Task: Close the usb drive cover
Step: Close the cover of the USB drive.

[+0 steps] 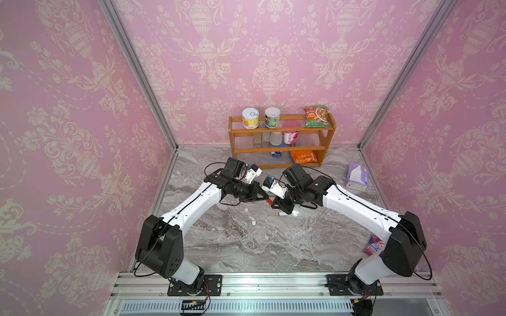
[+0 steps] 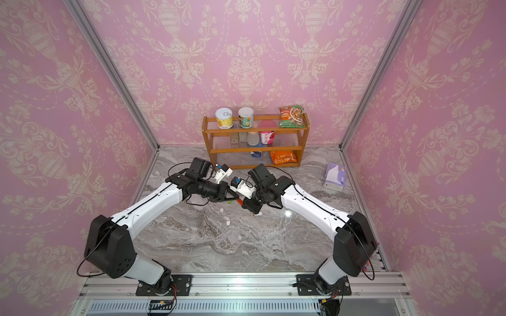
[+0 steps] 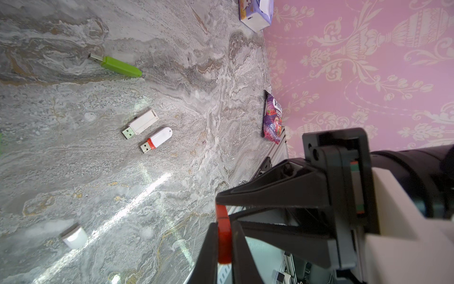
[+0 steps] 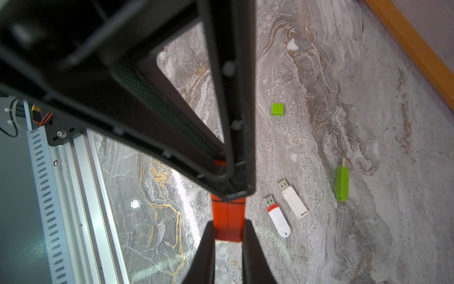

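Atop the wooden rack (image 1: 329, 135): pull-tab can (image 1: 250, 118), lidded can (image 1: 272, 117), snack bag (image 1: 316, 116)

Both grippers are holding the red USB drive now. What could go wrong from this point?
1. The left gripper and right gripper pinch the red usb drive almost tip to tip; pushing together, they may collide before it closes fully.
2. Each grip covers only one end; it may slip and the drive could drop to the table.

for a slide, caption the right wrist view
Right gripper and left gripper pinch a red usb drive; green drive and green cap lie on the table.
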`<state>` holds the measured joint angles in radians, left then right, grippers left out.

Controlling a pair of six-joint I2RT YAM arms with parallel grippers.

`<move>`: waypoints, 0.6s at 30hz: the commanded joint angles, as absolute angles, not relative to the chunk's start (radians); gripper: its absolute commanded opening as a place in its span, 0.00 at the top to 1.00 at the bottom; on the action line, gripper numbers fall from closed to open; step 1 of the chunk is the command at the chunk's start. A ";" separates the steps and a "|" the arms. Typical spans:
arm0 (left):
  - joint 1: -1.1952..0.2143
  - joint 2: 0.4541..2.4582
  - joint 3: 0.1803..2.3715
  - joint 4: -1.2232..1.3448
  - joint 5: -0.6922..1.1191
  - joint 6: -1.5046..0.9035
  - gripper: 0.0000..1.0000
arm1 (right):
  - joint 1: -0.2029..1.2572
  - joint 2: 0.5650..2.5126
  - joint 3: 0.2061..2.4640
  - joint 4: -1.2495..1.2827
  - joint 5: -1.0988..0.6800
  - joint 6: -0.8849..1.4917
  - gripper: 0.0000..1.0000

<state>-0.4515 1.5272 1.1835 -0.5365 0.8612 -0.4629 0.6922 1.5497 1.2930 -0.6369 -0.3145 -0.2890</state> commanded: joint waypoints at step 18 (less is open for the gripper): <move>-0.344 1.515 1.302 -0.491 0.796 -0.648 0.68 | 0.672 1.381 1.184 -0.337 -0.357 -0.201 1.00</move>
